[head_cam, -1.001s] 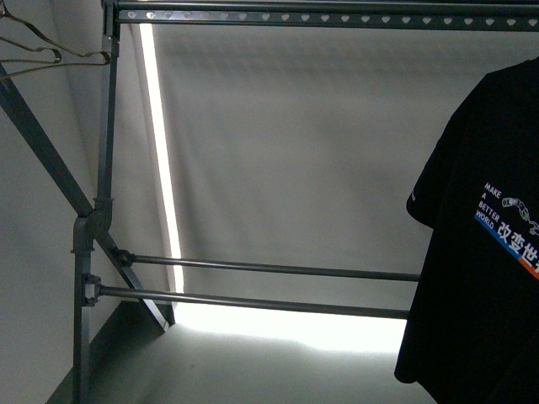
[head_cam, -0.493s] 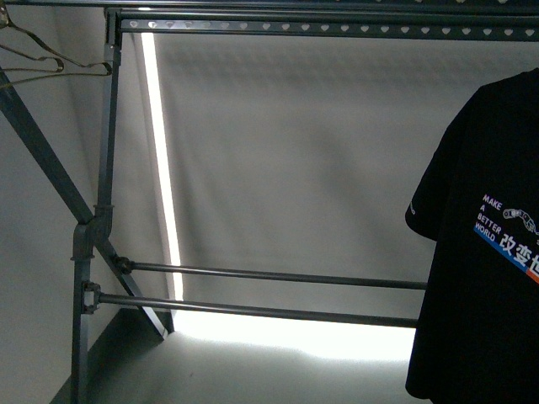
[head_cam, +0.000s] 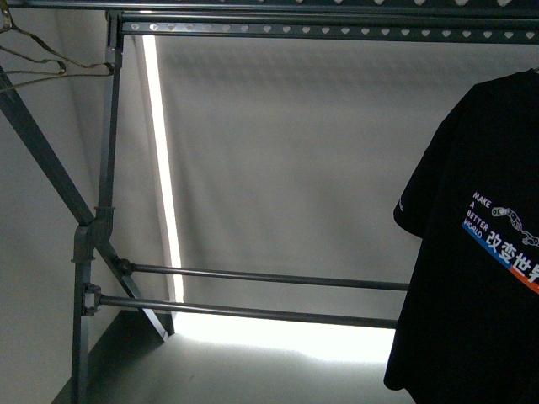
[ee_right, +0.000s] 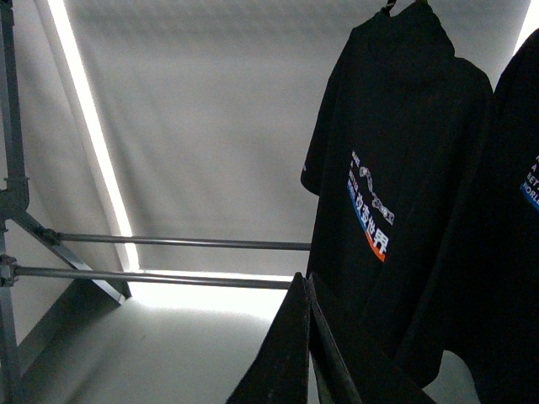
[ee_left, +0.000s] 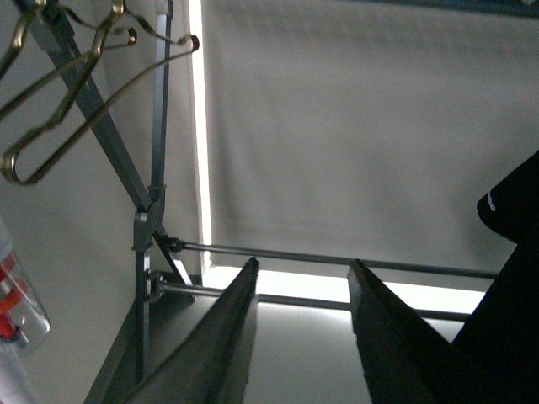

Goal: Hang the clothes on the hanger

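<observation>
Currently: black T-shirt (head_cam: 472, 278) at the right end of the drying rack, hanging full length below the perforated top rail (head_cam: 320, 30), white "MAKE A BETTER WORLD" print and blue-orange stripe facing out. In the right wrist view, same T-shirt (ee_right: 396, 168) with the collar running up to what looks like a hanger hook at the frame edge, so probably already hung; second black shirt (ee_right: 514, 210) just beside it, partly cut off. Spare wire hangers (head_cam: 42, 55) at the far left of the rack, well apart from the shirts. Left end effector (ee_left: 303, 265) spread wide, nothing between the fingers, pointing toward the lower crossbars (ee_left: 337, 261). Right end effector (ee_right: 305, 282) pressed together, nothing visible pinched, near the shirt hem but apart from it. Handling call: light, limp knit, zero stiffness, drapes and swings on any nudge; not fragile, not slippery, but bunches and folds over itself. Best hold, if regrasp needed: shoulder seam or collar band, where doubled fabric gives the pads something to bite; avoid the hem or mid-panel, which only stretches and drags the garment off its hook. Wire hangers thin and springy, likely to rock on the rail. Contact between hook and rail out of view, so cannot confirm seating.
</observation>
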### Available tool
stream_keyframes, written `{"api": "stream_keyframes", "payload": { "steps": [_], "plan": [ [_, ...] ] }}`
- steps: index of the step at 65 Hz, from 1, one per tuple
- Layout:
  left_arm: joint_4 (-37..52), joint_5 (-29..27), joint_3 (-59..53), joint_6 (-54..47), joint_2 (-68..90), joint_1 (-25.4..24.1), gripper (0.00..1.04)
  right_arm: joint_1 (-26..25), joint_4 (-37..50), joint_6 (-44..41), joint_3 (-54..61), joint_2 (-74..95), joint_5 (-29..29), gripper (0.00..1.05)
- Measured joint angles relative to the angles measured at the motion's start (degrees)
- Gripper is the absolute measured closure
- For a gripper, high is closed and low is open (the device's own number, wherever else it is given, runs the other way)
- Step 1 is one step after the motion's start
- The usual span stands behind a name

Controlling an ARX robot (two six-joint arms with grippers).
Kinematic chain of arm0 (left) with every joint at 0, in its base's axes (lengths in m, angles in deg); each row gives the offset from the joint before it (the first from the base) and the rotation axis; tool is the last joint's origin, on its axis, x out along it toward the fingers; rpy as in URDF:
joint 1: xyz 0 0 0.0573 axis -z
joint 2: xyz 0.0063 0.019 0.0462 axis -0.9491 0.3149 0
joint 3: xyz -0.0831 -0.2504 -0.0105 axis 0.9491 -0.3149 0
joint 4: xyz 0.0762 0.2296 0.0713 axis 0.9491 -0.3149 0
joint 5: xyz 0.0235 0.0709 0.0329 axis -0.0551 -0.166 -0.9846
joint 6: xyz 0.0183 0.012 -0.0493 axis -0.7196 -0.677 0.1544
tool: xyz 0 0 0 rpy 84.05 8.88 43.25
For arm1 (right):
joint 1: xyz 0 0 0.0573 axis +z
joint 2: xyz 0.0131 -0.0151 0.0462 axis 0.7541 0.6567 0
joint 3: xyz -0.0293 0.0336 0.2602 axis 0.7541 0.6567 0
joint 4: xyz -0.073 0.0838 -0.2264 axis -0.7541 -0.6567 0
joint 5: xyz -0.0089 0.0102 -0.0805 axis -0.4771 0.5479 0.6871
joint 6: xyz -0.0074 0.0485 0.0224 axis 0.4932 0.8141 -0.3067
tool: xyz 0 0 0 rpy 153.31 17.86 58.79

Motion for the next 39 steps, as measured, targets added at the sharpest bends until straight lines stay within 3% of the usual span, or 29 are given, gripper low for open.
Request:
{"api": "stream_keyframes", "payload": {
  "steps": [7,39],
  "plan": [
    [3.37,0.11,-8.02,-0.39,-4.83,0.00,1.02,0.00,-2.25,0.02,1.14,-3.17,0.02,1.02],
    [4.68,0.07,-23.89,-0.48,-19.30,0.00,1.01,0.00,-8.22,0.00,3.23,-11.87,0.00,1.02]
  ]
}}
